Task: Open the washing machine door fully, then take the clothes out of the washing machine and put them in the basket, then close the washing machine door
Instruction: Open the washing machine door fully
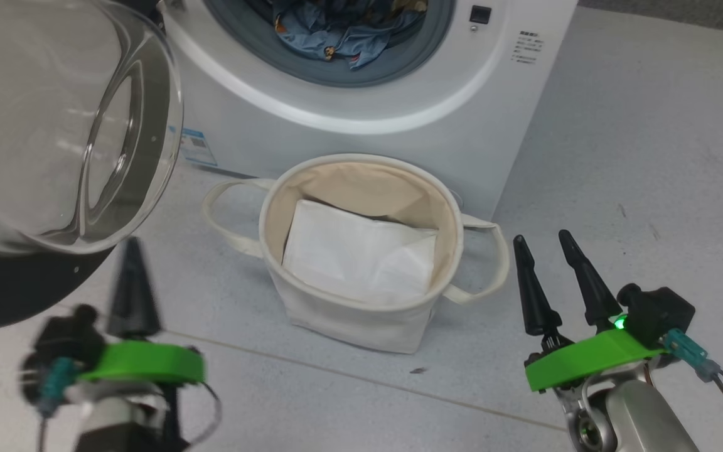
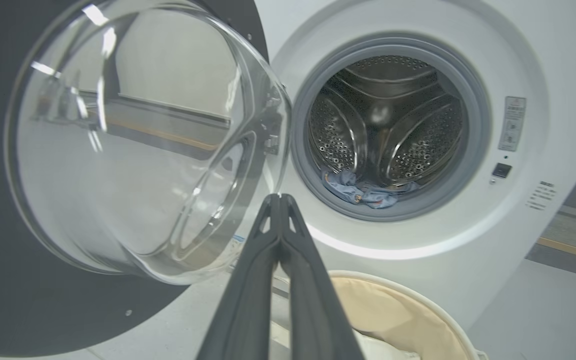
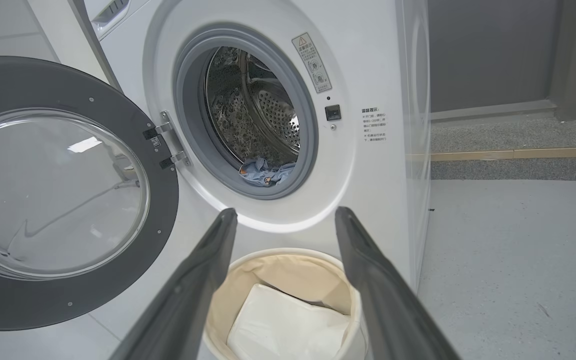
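Pale grey speckled floor [image 1: 650, 125], scuffed here and there, crossed by a thin seam [image 1: 336, 371] with a small dark speck [image 1: 418, 370] just beside it. In the right wrist view, a dark grey wall [image 3: 488, 50] above a rough grey ledge [image 3: 508, 131] edged by a tan strip [image 3: 518, 153]. Soft, even lighting.

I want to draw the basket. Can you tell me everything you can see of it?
The basket is a round, soft tub of cream canvas with two loop handles, one on each side. It stands upright and open on the grey floor, just in front of the washing machine. A flat white sheet lies inside.
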Robot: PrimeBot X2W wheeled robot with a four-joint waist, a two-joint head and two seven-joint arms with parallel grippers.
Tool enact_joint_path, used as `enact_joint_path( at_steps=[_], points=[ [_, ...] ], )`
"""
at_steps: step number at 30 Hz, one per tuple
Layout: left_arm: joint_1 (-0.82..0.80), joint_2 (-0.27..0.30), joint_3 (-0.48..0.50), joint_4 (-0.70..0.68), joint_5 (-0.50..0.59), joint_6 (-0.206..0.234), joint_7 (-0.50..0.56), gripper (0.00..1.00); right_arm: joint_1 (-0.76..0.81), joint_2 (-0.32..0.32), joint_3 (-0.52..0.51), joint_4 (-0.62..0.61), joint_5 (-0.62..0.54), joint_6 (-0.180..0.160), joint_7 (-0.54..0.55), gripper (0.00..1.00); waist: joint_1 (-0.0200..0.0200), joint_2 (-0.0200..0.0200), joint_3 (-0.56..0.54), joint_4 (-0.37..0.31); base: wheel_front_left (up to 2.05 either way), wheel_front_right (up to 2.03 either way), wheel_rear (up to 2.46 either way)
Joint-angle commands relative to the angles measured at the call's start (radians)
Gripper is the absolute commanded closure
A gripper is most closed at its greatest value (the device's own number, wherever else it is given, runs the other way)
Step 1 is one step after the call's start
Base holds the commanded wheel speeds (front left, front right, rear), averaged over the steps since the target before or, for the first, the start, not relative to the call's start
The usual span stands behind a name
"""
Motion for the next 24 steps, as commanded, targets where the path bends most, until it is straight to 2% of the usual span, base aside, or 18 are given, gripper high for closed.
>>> enact_joint_path(
  at_steps=[1, 5, 9, 10, 11, 12, 18, 24],
  points=[
    [0.005, 0.016, -0.038, -0.042, -0.042, -0.003, -0.005, 1.00, -0.006, 0.007, 0.026, -0.036, 0.010, 0.001, -0.012, 0.00, 0.0000, 0.0000, -0.013, -0.014, 0.00, 0.00, 0.00],
    [0.027, 0.016, -0.158, -0.041, -0.074, 0.010, -0.003, 1.00, -0.001, 0.007, 0.030, -0.041, 0.011, 0.001, -0.012, 0.00, 0.0000, 0.0000, -0.017, -0.026, 0.00, 0.00, 0.00],
    [0.034, 0.015, -0.228, -0.027, -0.072, 0.034, -0.001, 0.99, -0.001, 0.007, 0.020, -0.047, -0.014, 0.001, -0.012, 0.00, 0.0000, 0.0000, -0.017, -0.043, 0.00, 0.00, 0.00],
    [0.034, 0.015, -0.239, -0.022, -0.067, 0.039, -0.001, 0.62, 0.000, 0.007, 0.016, -0.049, -0.016, 0.001, -0.012, 0.00, 0.0000, 0.0000, -0.016, -0.046, 0.00, 0.00, 0.00],
    [0.034, 0.015, -0.248, -0.017, -0.062, 0.043, -0.001, 0.13, 0.002, 0.007, 0.012, -0.049, -0.015, 0.001, -0.012, 0.00, 0.0000, 0.0000, -0.016, -0.049, 0.00, 0.00, 0.00],
    [0.033, 0.015, -0.255, -0.012, -0.057, 0.047, -0.001, 0.00, 0.004, 0.007, 0.008, -0.049, -0.016, 0.001, -0.012, 0.00, 0.0000, 0.0000, -0.015, -0.051, 0.00, 0.00, 0.00],
    [0.030, 0.015, -0.264, 0.005, -0.049, 0.073, -0.003, 0.00, 0.012, 0.007, -0.016, -0.031, -0.013, 0.001, -0.012, 0.00, 0.0000, 0.0000, -0.013, -0.063, 0.00, 0.00, 0.00],
    [0.043, 0.015, -0.267, -0.001, -0.041, 0.075, -0.005, 0.00, 0.010, 0.007, -0.070, 0.011, -0.006, 0.001, -0.012, 0.00, 0.0000, 0.0000, -0.015, -0.078, 0.00, 0.00, 0.00]
  ],
)
